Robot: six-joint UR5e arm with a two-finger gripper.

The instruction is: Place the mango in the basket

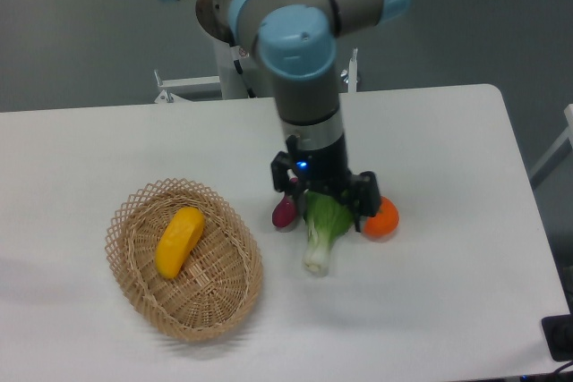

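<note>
Nearest the camera, on the white desk, the wicker basket is sitting at the left, and the mango is lying inside it, tilted, near its middle, with nothing touching it. Well to the right, the bok choy is lying with its white stem end toward the camera and its green leaves under the robot. Just beside it on the left, the purple sweet potato is showing partly, and on the right the orange is peeking out behind one finger. Above these three, the hand is hanging with its fingers spread wide and holding nothing. Farther back, the arm is rising toward its base.
</note>
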